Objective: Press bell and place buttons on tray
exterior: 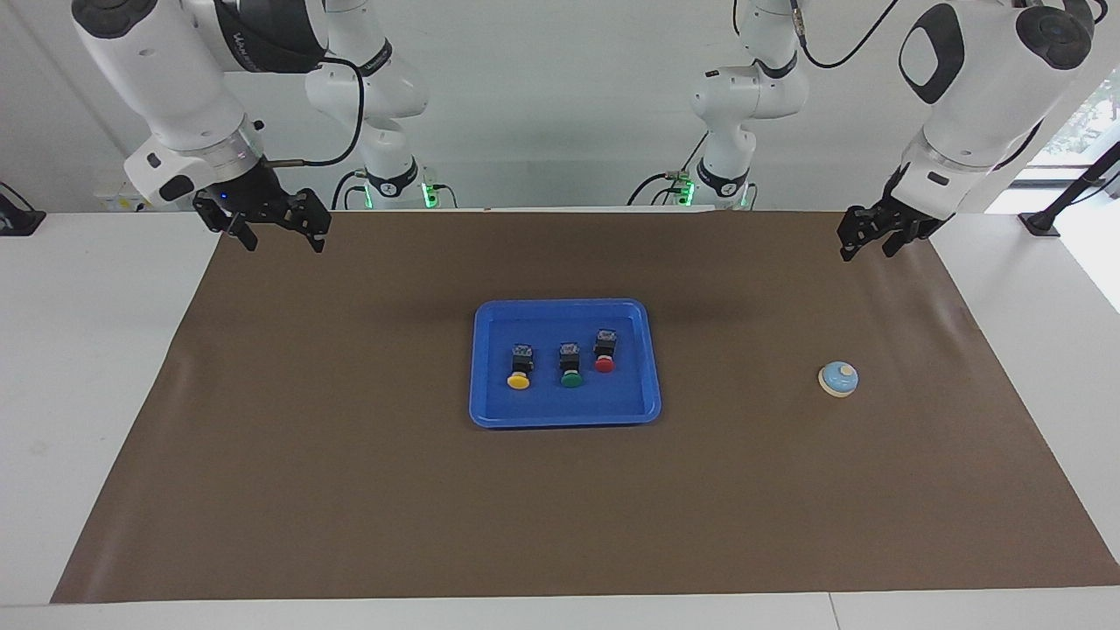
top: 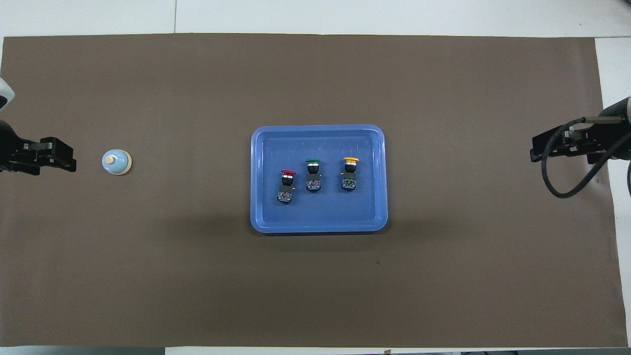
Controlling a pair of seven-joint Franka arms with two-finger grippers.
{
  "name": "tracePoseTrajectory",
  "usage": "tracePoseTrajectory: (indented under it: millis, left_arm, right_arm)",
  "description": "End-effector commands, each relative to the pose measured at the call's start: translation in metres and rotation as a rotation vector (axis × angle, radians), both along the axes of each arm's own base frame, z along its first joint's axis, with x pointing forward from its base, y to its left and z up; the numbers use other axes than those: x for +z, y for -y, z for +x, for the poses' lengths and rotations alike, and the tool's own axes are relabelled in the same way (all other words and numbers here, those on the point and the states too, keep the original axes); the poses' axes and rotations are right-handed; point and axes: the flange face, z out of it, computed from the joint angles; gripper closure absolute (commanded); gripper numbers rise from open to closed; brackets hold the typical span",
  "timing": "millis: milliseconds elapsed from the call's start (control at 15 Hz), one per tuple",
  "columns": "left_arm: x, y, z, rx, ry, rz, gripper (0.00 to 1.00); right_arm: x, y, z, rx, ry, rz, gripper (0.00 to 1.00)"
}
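Buttons, three, black-bodied with round caps, are seen lying in a row inside the shallow bright blue plastic tray [exterior: 652, 367] at mid-counter: yellow-capped button [exterior: 520, 366], green-capped button [exterior: 570, 363], red-capped button [exterior: 605, 350]. Small light blue dome bell [exterior: 838, 379] with cream knob is set on the brown mat [exterior: 350, 490] toward the left arm's end, untouched. Left gripper [exterior: 868, 246] is raised over the mat's edge; its fingers are mostly spread; whether they are moving cannot be told. Right gripper [exterior: 278, 238] waits raised, fingers spread, nothing held.
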Motion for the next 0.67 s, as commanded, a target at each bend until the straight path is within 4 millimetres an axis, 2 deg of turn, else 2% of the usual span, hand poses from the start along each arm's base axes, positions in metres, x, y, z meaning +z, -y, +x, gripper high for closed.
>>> tracePoseTrajectory:
  millis: [0,134,267,334,468,602]
  left_arm:
    - [-0.009,-0.025,-0.004,0.041,0.036,-0.005,1.00]
    - [-0.030,-0.027,0.002,0.042,0.038,-0.005,1.00]
    - [-0.060,-0.053,0.007,0.063,0.033,-0.005,1.00]
    - [-0.070,-0.058,0.010,0.034,0.046,-0.006,1.00]
    - [-0.102,-0.077,0.025,0.026,0.058,-0.007,1.00]
    - [-0.130,-0.080,0.039,0.027,0.059,-0.008,1.00]
  right_arm:
    - [0.001,0.002,-0.005,-0.002,0.003,0.015,0.00]
    - [0.001,0.002,-0.005,-0.002,0.003,0.015,0.00]
    - [0.001,0.002,-0.005,-0.002,0.003,0.015,0.00]
    - [0.001,0.001,-0.005,-0.001,0.003,0.015,0.00]
    - [0.001,0.002,-0.005,-0.002,0.003,0.015,0.00]
    - [0.001,0.002,-0.005,-0.002,0.003,0.015,0.00]
